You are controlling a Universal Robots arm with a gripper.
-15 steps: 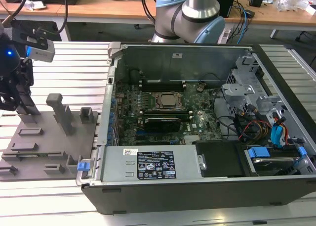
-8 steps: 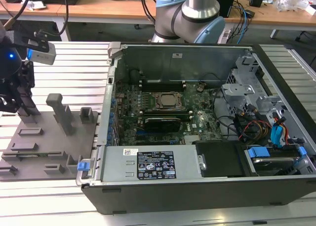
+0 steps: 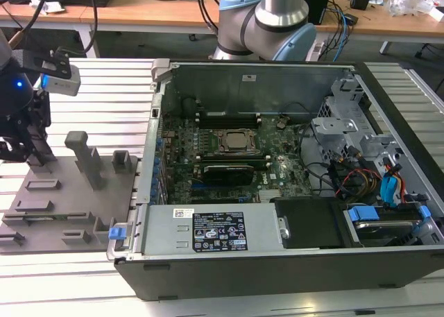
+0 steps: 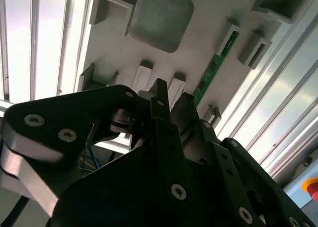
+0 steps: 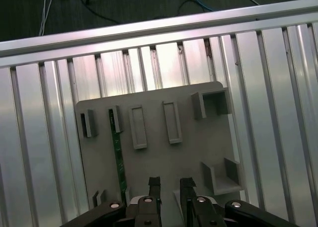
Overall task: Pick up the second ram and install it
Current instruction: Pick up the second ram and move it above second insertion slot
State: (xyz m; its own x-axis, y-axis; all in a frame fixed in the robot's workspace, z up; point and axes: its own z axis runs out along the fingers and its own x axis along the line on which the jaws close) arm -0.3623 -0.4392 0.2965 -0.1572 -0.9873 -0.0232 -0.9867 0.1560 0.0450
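One green ram stick sits on edge in the grey holder tray beside my empty, slightly parted gripper, not between its jaws; closing misaligned could knock it askew.

Your fixture plate looks like matt grey plastic with a slightly grainy surface. The ribbed table under it is bright, smooth metal. The second ram is glossy green circuit board. The gripper is matt black, with shiny metal screw heads.
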